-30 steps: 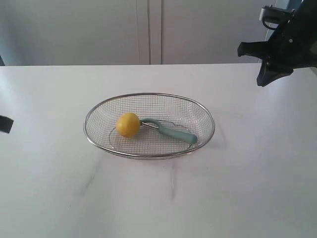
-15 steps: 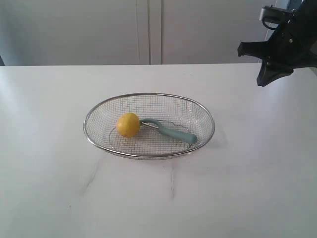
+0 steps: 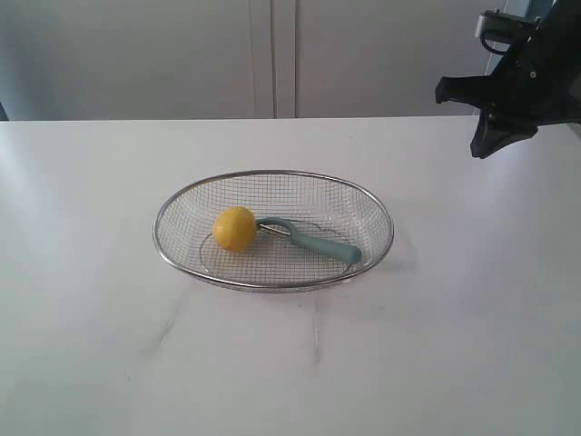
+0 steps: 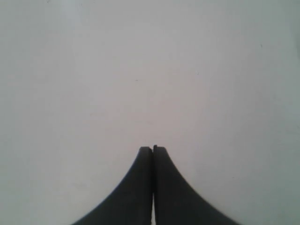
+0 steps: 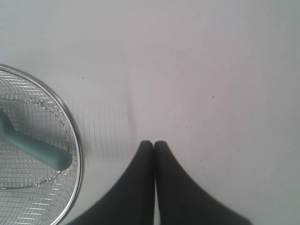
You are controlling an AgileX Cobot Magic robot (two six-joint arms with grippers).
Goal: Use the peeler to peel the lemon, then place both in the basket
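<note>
Both grippers are pressed together and empty: left gripper (image 4: 153, 148) and right gripper (image 5: 153, 143) each hang over bare table (image 4: 140, 70). Lemon (image 3: 235, 228) lies inside the basket (image 3: 272, 173), at 9 o'clock of its middle. The peeler (image 3: 313, 242) touches it head-first at 3 o'clock, handle running toward 4 o'clock. With both in, the task looks finished, which would explain the right gripper held high, well off at the basket's 2 o'clock.
</note>
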